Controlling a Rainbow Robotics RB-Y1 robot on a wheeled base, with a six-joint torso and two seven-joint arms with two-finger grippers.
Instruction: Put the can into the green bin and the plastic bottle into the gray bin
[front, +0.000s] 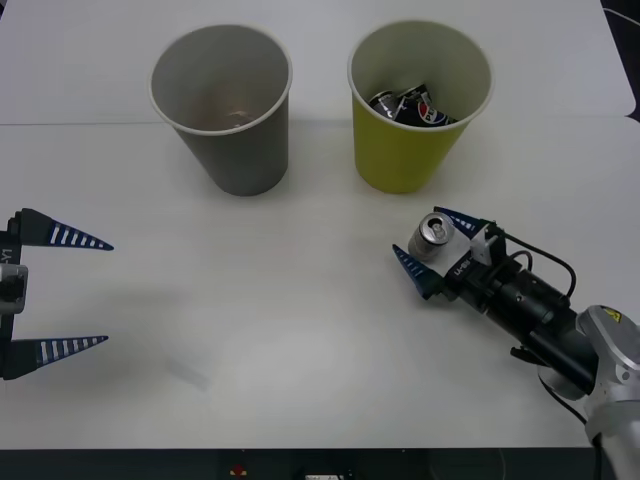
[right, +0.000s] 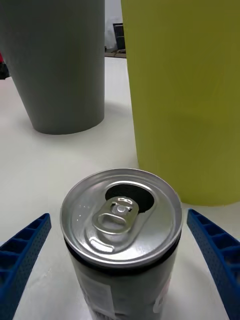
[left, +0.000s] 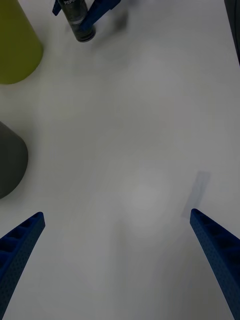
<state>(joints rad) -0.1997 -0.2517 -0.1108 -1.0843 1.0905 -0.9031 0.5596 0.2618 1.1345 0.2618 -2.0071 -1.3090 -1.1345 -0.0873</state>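
Over on the left, the left gripper (front: 108, 292) hovers above bare white table (front: 300, 340), fingers spread wide and holding nothing. The gray bin (front: 225, 105) stands at the back, the green bin (front: 415, 105) just right of it with black cans (front: 410, 106) inside. Nearer, the right gripper (front: 432, 247) straddles the upright can (front: 434, 237), fingers apart, not squeezing.
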